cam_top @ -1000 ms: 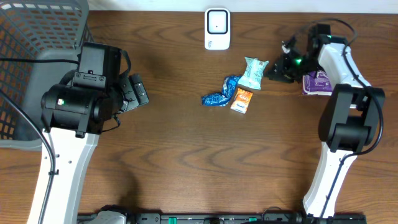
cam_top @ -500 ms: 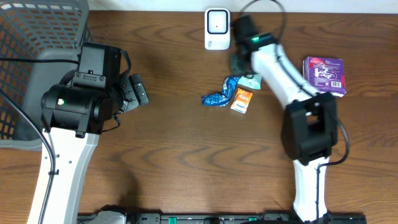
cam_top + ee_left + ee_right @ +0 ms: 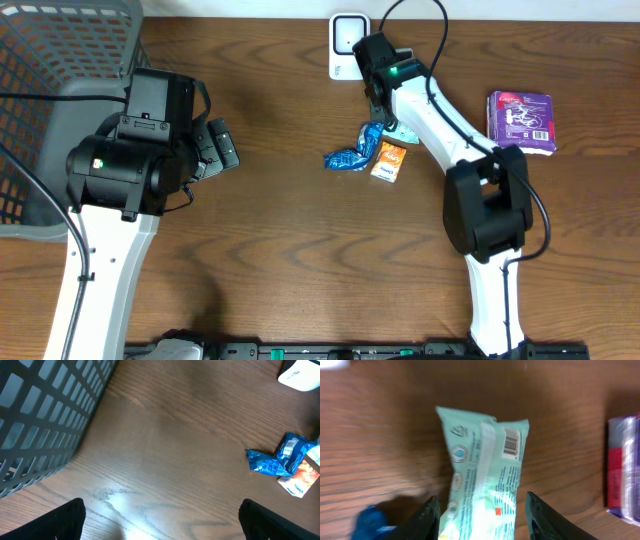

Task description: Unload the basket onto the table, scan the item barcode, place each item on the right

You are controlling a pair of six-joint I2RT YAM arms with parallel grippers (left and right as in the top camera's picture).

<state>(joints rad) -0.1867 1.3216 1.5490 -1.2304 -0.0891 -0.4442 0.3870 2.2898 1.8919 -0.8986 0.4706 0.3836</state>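
A mint-green packet [image 3: 485,470] lies on the wooden table, its barcode [image 3: 510,442] facing up near its far right corner. My right gripper [image 3: 482,520] is open and straddles the packet's near end, with a slim gap showing at the right finger. In the overhead view the right gripper [image 3: 390,118] sits just below the white scanner [image 3: 346,45], and the arm hides most of the packet [image 3: 403,131]. My left gripper [image 3: 162,522] is wide open over bare wood, near the basket, with nothing in it.
A blue wrapper [image 3: 352,152] and an orange packet [image 3: 388,160] lie just left of the mint packet. A purple box [image 3: 520,120] sits at the right. A grey mesh basket [image 3: 60,100] fills the far left corner.
My right arm swung left from beside the purple box to over the mint packet, near the scanner. The packet has not visibly shifted. The left arm has not moved.
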